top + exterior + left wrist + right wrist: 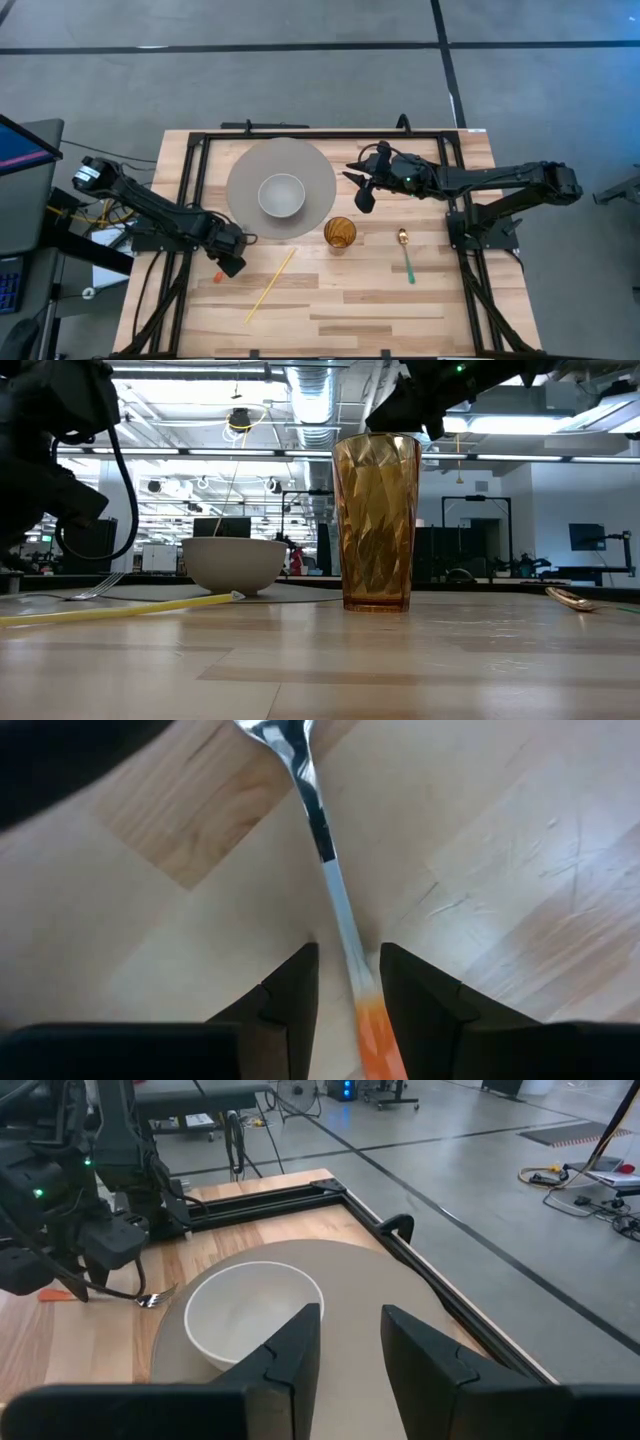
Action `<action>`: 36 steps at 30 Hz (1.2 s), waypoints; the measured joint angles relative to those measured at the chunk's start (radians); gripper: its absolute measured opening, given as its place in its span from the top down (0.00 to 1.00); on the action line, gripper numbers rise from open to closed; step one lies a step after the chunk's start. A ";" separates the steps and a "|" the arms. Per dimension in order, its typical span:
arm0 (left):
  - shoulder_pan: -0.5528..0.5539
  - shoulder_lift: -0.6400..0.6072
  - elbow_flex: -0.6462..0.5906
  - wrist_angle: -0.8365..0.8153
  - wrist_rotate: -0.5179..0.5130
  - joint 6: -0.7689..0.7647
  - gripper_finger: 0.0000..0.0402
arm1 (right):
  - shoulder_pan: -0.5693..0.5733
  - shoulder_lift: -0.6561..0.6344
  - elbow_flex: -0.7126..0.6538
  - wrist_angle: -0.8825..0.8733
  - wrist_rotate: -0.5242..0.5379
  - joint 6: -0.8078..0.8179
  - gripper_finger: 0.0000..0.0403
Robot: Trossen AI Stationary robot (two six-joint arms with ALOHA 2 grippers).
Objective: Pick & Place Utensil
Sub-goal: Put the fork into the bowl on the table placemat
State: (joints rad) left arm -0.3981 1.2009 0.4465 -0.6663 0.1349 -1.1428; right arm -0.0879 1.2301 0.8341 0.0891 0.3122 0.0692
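Note:
The fork has a silver shaft and an orange handle point(217, 276). It lies flat on the wooden table beside the grey plate's near-left rim, tines toward the plate point(150, 1298). My left gripper point(230, 262) is low over it and open. In the left wrist view its fingers point(348, 955) stand on either side of the shaft point(335, 890), where the metal meets the orange handle point(372, 1030). My right gripper point(358, 192) waits open above the plate's right rim, looking over the white bowl point(250, 1315).
The white bowl point(281, 195) sits on the grey plate point(245, 165). An amber glass point(340, 235) stands near the plate's near-right rim. A yellow stick point(270, 287) lies aslant on the table's near side. A gold spoon with a green handle point(406, 255) lies right of the glass.

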 joint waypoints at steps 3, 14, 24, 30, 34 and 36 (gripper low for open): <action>0.000 0.007 0.000 0.008 -0.004 -0.002 0.72 | 0.000 0.000 0.000 0.000 0.000 0.000 0.75; 0.000 0.008 -0.002 -0.008 -0.025 0.045 0.91 | 0.000 0.000 0.000 0.000 0.000 0.000 0.75; 0.001 -0.008 0.119 0.039 -0.138 0.142 0.95 | 0.000 0.000 0.000 0.001 0.000 0.000 0.75; 0.061 -0.048 0.261 0.010 -0.157 0.250 0.98 | 0.000 0.000 0.000 0.005 0.000 -0.042 0.75; 0.154 -0.045 0.331 -0.032 -0.085 0.318 0.98 | 0.000 0.000 0.000 0.004 0.000 -0.043 0.75; 0.209 -0.039 0.359 -0.079 -0.058 0.378 0.98 | 0.000 0.000 0.000 0.001 0.000 -0.043 0.75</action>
State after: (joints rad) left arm -0.1895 1.1618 0.8055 -0.7451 0.0772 -0.7651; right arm -0.0879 1.2301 0.8341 0.0902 0.3122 0.0258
